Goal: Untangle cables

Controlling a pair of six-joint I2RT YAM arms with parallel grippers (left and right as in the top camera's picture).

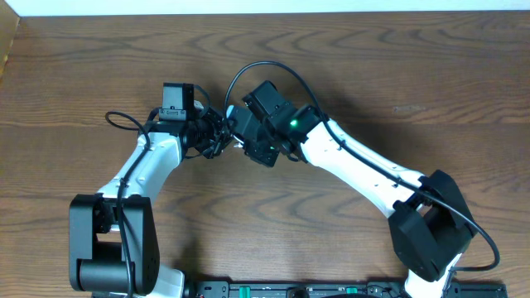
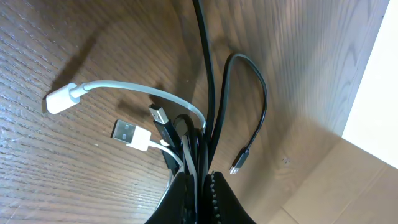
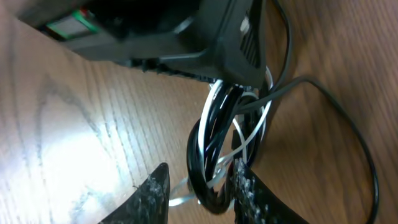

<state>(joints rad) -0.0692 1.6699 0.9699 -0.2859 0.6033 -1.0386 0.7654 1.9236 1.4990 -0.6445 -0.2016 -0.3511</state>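
The black and white cables [image 2: 198,138] form one tangled bundle, and my left gripper [image 2: 202,179] is shut on it. Loose ends fan out above the jaws: a white plug [image 2: 60,100], a white USB plug [image 2: 127,132], a black USB plug [image 2: 158,115] and a small black plug [image 2: 239,163]. In the right wrist view the coiled bundle [image 3: 210,149] hangs from the left gripper's body [image 3: 180,31]. My right gripper [image 3: 201,167] stands open around the coil, its right finger [image 3: 247,190] against the coil and its left finger [image 3: 154,194] apart from it. Overhead, both grippers [image 1: 217,136] [image 1: 238,138] meet at mid-table.
The wooden table [image 1: 397,74] spreads all around. A black wire loop [image 1: 265,66] arches above the right wrist, and another black loop [image 1: 122,121] lies left of the left arm. A pale cardboard surface [image 2: 348,180] borders the table's far edge.
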